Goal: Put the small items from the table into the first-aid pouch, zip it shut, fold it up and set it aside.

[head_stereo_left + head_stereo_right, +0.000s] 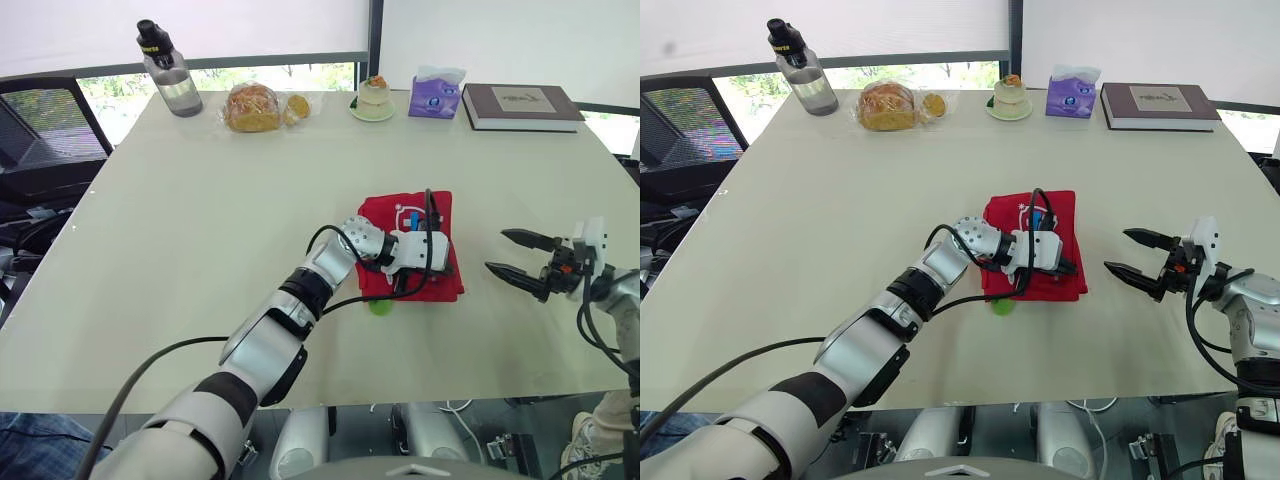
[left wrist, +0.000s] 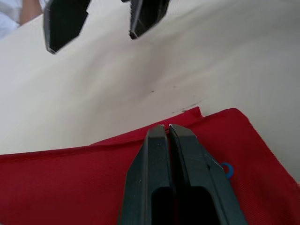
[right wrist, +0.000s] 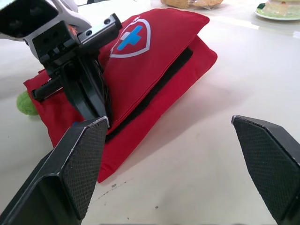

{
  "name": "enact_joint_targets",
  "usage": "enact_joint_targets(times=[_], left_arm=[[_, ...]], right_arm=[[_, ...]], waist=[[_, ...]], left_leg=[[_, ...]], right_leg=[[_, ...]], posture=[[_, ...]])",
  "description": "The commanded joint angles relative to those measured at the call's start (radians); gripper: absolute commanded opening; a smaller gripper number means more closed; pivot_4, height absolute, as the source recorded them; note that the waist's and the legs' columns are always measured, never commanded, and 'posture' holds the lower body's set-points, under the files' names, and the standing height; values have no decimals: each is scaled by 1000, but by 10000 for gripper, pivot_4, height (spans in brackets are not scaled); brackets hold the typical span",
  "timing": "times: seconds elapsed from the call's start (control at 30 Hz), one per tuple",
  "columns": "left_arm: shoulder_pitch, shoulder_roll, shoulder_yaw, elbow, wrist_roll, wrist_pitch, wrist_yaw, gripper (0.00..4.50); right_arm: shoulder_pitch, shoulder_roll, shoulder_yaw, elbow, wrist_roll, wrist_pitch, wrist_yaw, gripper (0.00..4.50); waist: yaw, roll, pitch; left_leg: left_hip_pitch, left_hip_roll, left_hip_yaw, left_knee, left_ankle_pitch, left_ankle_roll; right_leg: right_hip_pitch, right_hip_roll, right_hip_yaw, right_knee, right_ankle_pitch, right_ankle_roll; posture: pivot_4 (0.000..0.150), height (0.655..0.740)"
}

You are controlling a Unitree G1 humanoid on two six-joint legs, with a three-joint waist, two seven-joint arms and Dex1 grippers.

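Lying mid-table [image 1: 200, 210], the red fabric pouch [image 1: 381, 212] looks folded into two soft padded layers, with a white-and-blue cross badge on top. A small round green item [image 1: 381, 306] sits outside its near edge, so packing seems unfinished. The left gripper [image 2: 168, 127] is over the pouch, fingers together; the right gripper [image 1: 497, 251] hovers beside, fingers apart.

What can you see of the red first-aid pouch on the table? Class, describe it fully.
The red pouch looks like woven fabric, with a white shield emblem holding a blue cross on top. It lies on the pale table, seemingly folded, one layer over another with a black strip between. The left pincer, shut, rests on it. A small green ball sits against its near edge. The open right pincer stands apart.
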Motion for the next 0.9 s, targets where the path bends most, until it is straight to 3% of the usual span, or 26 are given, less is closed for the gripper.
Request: enact_joint_targets(times=[0.03,0.57,0.67,0.9], left_arm=[[44,-14,-61,74,58,81,-29,1672],[90,-4,-53,-38,-15,299,-272,1672],[90,3,-47,-41,-23,258,-266,1672],[16,-71,146,-24,-185,285,-147,1672]], right_arm=[[4,-18,-32,-40,23,4,-5,45000],[21,-24,-31,-55,24,12,-12,45000],[22,-21,-29,-62,25,15,-16,45000],[25,-22,-28,-67,25,20,-17,45000]], waist=[[0,0,0],[-21,1,-2],[-31,1,-2],[-28,0,1]], left_leg=[[0,0,0,0,0,0],[0,1,1,-2,0,0],[0,1,1,-4,0,0],[-1,1,2,-3,0,0]], right_leg=[[0,0,0,0,0,0],[-1,1,1,0,0,0],[-2,1,1,0,0,0],[-3,1,2,0,0,1]], posture=[[1500,7400],[1500,7400],[1500,7400],[1500,7400]])
